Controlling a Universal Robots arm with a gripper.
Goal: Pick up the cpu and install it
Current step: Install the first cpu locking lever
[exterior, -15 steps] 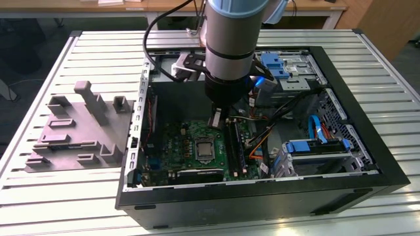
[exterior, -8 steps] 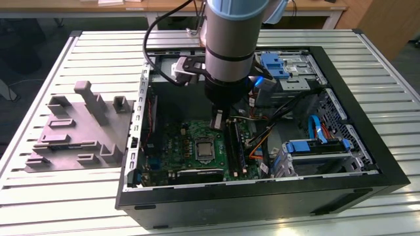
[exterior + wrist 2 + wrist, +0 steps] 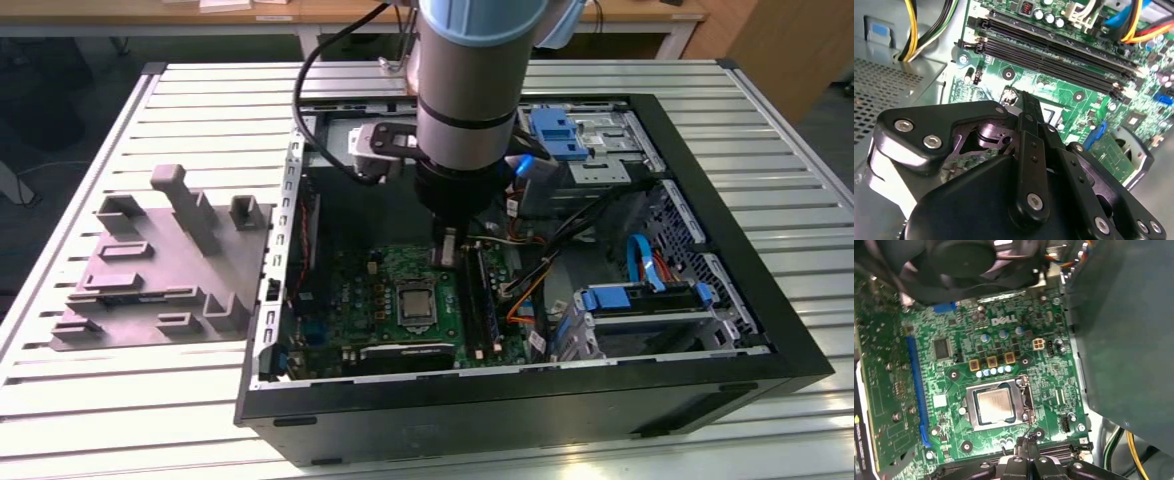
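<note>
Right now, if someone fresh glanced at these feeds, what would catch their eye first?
The thick grey robot arm plunging into the open computer case, its tool just above the green motherboard. In the first wrist view, the cpu lies silvery in its metal-framed socket, close beyond the tool.

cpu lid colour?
Silvery-beige metal; the cpu sits in its socket, clearest in the first wrist view.

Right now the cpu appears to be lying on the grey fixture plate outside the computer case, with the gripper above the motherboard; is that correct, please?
Not quite. The cpu sits in the metal-framed socket on the motherboard, as the first wrist view shows, not on the grey fixture plate. The gripper is indeed above the motherboard inside the computer case.
</note>
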